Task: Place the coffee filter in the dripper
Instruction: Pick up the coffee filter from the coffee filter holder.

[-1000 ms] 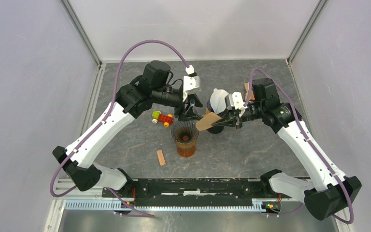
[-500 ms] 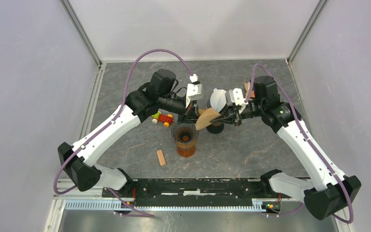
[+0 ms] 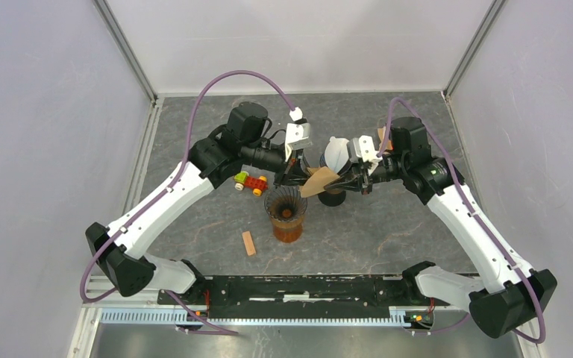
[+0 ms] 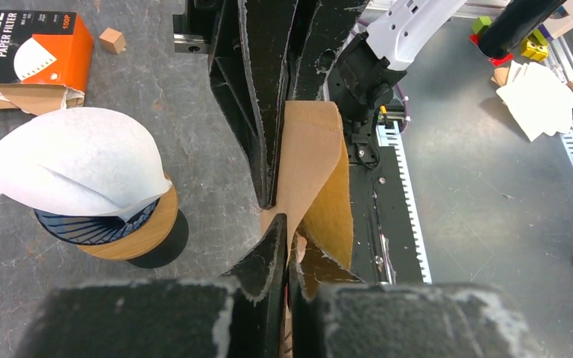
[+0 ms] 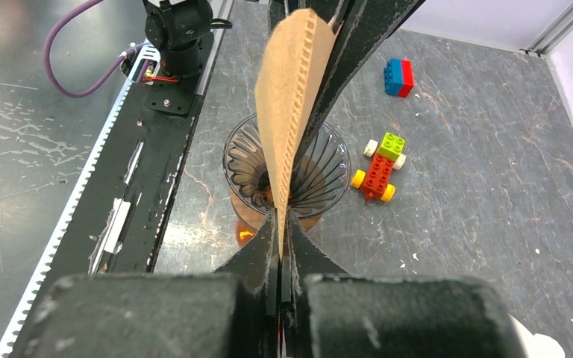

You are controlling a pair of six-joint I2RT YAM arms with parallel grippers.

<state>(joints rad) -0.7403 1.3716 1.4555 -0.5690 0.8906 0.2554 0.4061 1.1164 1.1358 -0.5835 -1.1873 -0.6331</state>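
Note:
The brown paper coffee filter (image 3: pixel 317 181) hangs in the air just above and right of the glass ribbed dripper (image 3: pixel 286 206), which sits on an amber server. My right gripper (image 3: pixel 342 183) is shut on the filter's right side. My left gripper (image 3: pixel 299 177) is shut on its left edge. In the left wrist view the coffee filter (image 4: pixel 310 160) runs between my left gripper (image 4: pixel 289 233) and the right arm's fingers (image 4: pixel 265 112) coming from above. In the right wrist view the coffee filter (image 5: pixel 289 104) stands edge-on over the dripper (image 5: pixel 328 179), pinched in my right gripper (image 5: pixel 280 224).
A second dripper with a wooden ring and a white filter (image 3: pixel 336 154) stands just behind the grippers. An orange filter box (image 4: pixel 28 46) lies beyond it. A toy brick car (image 3: pixel 250 182) lies left of the dripper, a small wooden block (image 3: pixel 248 243) nearer the front.
My left gripper has closed on the filter's edge. The right gripper has kept its hold and drifted slightly back.

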